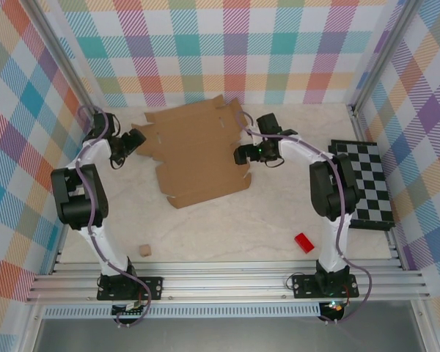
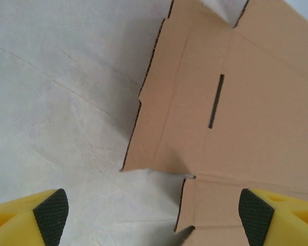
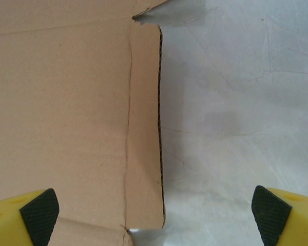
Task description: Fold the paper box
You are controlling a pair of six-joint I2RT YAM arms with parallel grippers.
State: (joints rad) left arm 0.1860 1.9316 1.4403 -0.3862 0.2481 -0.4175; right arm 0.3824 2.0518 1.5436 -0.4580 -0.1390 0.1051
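Three plaid walls (image 1: 227, 51), pale marbled tabletop (image 1: 220, 235), unfolded paper box (image 1: 198, 154).

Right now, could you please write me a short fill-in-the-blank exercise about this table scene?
1. The paper box lies ____ on the table, not yet folded.
2. The small red block sits near the ____ arm's base.
3. The left gripper holds its fingers ____ at the box's left edge.
Missing words: flat; right; open.
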